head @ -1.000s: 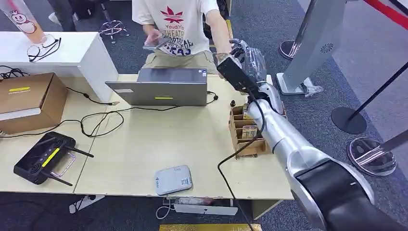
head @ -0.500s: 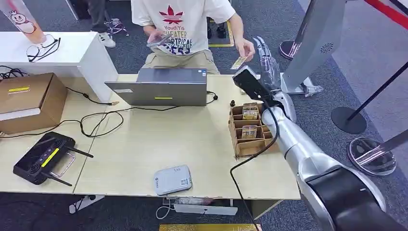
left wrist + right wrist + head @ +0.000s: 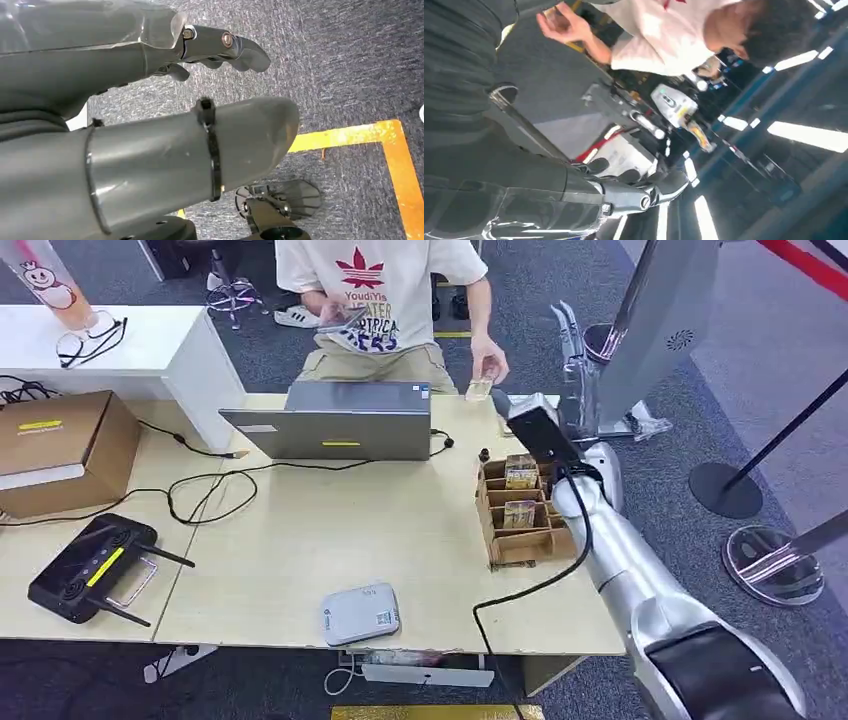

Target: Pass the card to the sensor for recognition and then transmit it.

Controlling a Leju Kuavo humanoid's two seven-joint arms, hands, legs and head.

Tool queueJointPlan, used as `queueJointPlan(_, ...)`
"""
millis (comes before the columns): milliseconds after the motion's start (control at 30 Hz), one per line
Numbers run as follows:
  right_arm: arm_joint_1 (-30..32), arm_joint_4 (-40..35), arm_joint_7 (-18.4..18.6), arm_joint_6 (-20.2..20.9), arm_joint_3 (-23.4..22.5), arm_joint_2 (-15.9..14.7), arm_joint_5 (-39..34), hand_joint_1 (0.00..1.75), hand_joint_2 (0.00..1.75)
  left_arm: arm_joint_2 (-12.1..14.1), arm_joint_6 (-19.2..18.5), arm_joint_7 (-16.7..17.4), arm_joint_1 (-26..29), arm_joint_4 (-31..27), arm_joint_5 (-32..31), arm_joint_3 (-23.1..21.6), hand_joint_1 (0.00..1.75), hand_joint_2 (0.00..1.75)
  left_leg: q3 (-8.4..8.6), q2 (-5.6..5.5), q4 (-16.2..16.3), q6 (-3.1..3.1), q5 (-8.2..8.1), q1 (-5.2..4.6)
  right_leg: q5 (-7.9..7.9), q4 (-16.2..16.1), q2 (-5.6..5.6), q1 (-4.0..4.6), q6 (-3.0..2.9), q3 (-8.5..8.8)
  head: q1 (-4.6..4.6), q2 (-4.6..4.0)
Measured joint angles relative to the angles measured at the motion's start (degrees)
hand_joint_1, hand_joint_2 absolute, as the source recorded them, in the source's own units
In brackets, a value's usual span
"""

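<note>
Pale wooden table [image 3: 400,540] on grey carpet [image 3: 780,360]. Right hand [image 3: 570,335]: raised, fingers spread, holding nothing. Left hand [image 3: 150,100]: empty, fingers apart. Small tan card [image 3: 479,388]: in person's hand [image 3: 490,365].

My pale wooden table [image 3: 400,530] carries a grey laptop [image 3: 340,420], a cardboard organizer [image 3: 520,515], a white sensor box [image 3: 360,613], a black controller [image 3: 90,568], a brown carton [image 3: 60,445] and trailing black cables [image 3: 215,485].

laptop [image 3: 335,420] sitting at table's [image 3: 300,540] far edge, divided box [image 3: 520,512] lying right of it, sensor [image 3: 360,613] resting near front edge, controller [image 3: 90,568] lying far left, person [image 3: 380,300] standing behind laptop holding card [image 3: 479,389]
</note>
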Motion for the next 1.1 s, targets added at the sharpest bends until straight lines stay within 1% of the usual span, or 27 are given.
queueJointPlan(33, 1.67, -2.99, 0.07, -0.65, -0.2, -0.67, 0.02, 0.0, 1.75, 0.09, 0.0, -0.13, 0.17, 0.0, 0.16, 0.0, 0.0, 0.0, -0.02, -0.01, 0.0, 0.0, 0.0, 0.0, 0.0, 0.0, -0.01, 0.0, 0.0, 0.0, 0.0, 0.0)
queueJointPlan(100, 4.0, -6.53, 0.29, -1.67, -0.57, -1.48, 0.79, 0.0, 1.75, 0.15, 0.02, -0.29, 0.44, 0.0, 0.44, 0.02, 0.0, 0.0, -0.02, 0.0, 0.0, -0.01, -0.02, 0.0, -0.01, 0.0, 0.0, 0.0, 0.01, -0.02, 0.0, 0.0)
queueJointPlan(167, 7.22, -11.88, 1.09, -3.15, -1.2, -2.61, 2.9, 0.0, 1.75, 0.2, 0.09, -0.5, 0.61, 0.0, 0.81, 0.07, 0.0, 0.0, -0.03, -0.01, 0.0, 0.0, -0.02, 0.0, -0.04, 0.0, -0.01, 0.0, 0.03, -0.01, 0.0, 0.0)
queueJointPlan(233, 10.04, -15.6, 2.03, -3.9, -1.55, -3.46, 5.15, 0.0, 1.75, 0.2, 0.11, -0.59, 0.76, 0.0, 0.96, 0.09, 0.0, 0.0, -0.04, 0.02, 0.0, 0.01, -0.04, 0.0, -0.04, 0.0, 0.01, 0.0, 0.03, -0.02, -0.02, 0.0)
queueJointPlan(333, 13.82, -19.92, 2.65, -4.56, -2.3, -4.73, 7.86, 0.0, 1.75, 0.26, 0.15, -0.64, 0.82, 0.0, 1.16, 0.11, 0.0, 0.0, -0.03, 0.02, 0.0, 0.01, -0.04, 0.0, -0.04, 0.0, 0.0, 0.0, 0.03, -0.02, 0.0, 0.0)
queueJointPlan(467, 18.58, -23.69, 3.65, -4.95, -2.76, -5.82, 11.84, 0.0, 1.75, 0.37, 0.33, -0.79, 1.05, 0.0, 2.06, 0.74, 0.0, 0.0, -0.04, -0.02, -0.01, 0.01, -0.03, 0.02, -0.04, 0.0, -0.05, 0.01, 0.02, -0.01, 0.02, 0.0)
queueJointPlan(567, 21.96, -25.44, 4.33, -5.47, -3.11, -6.37, 14.6, 0.0, 1.75, 0.48, 0.57, -1.1, 1.3, 0.0, 2.34, 1.27, 0.0, 0.0, -0.04, 0.01, -0.01, 0.01, -0.04, 0.01, -0.05, 0.0, -0.03, 0.01, 0.02, -0.02, 0.0, 0.0)
queueJointPlan(700, 25.19, -27.04, 4.39, -5.56, -3.52, -6.76, 15.37, 0.0, 1.75, 0.64, 0.66, -1.18, 1.4, 0.0, 2.67, 1.53, 0.0, 0.0, -0.08, 0.0, -0.01, 0.02, -0.04, 0.0, -0.06, 0.0, -0.04, 0.0, 0.03, -0.03, -0.02, 0.0)
queueJointPlan(800, 26.78, -27.85, 5.99, -5.56, -3.68, -6.96, 17.86, 0.0, 1.75, 0.66, 0.7, -1.38, 1.43, 0.0, 3.15, 1.97, 0.0, 0.0, -0.07, 0.0, -0.01, 0.02, -0.04, 0.0, -0.06, 0.0, -0.03, 0.0, 0.04, -0.03, 0.0, 0.0)
queueJointPlan(933, 29.6, -28.26, 9.0, -6.63, -3.68, -7.03, 24.41, 0.0, 1.75, 0.7, 1.03, -1.86, 1.75, 0.0, 3.7, 2.82, 0.0, 0.0, -0.08, -0.02, -0.01, 0.02, -0.04, 0.0, -0.06, 0.0, -0.04, 0.0, 0.04, -0.02, -0.02, 0.0)
queueJointPlan(1100, 32.07, -28.29, 9.68, -7.2, -3.68, -7.14, 25.6, 0.0, 1.75, 0.74, 1.03, -1.88, 2.13, 0.0, 3.76, 2.91, 0.0, 0.0, -0.08, 0.0, -0.01, 0.02, -0.04, 0.01, -0.06, 0.0, -0.03, 0.0, 0.04, -0.03, 0.0, 0.0)
